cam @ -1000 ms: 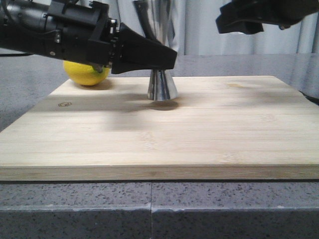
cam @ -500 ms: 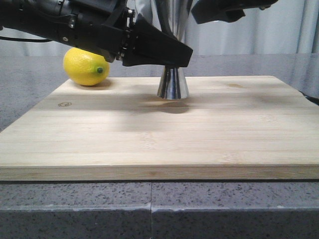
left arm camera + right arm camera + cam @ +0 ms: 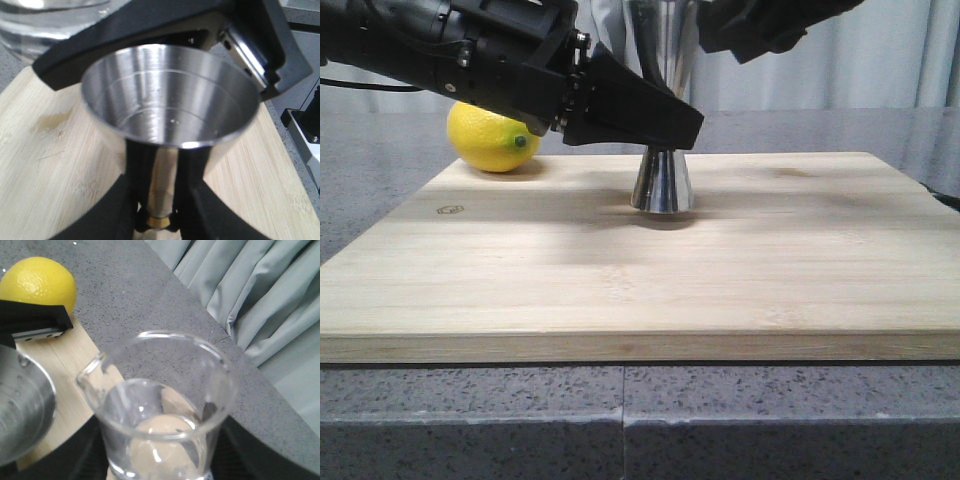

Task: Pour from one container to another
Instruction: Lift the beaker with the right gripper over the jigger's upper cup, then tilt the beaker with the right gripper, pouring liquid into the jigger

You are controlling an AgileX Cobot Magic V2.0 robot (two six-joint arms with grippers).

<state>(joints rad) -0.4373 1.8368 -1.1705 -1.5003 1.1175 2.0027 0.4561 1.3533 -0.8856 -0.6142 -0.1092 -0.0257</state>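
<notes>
1. Left gripper [image 3: 665, 125] is clamping the jigger [image 3: 170, 95] at its waist, steadying it upright just above the cutting board [image 3: 640, 270] as the pour target.
2. Right gripper [image 3: 760, 25] is gripping the beaker [image 3: 160, 405], holding it above and beside the jigger's mouth.
3. Jigger cup is looking empty; beaker contents unclear, possibly empty.
4. Lemon [image 3: 492, 137] is sitting at the board's far-left corner.

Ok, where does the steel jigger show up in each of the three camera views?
Front view: the jigger is held just above the cutting board centre-back, its waist hidden behind the left gripper.
Left wrist view: its open top cup fills the middle, the gold band below between the gripper's fingers.
Right wrist view: much of its open cup at the lower left edge, beside the glass beaker.
Shared landmark: the lemon, also in the right wrist view.
</notes>
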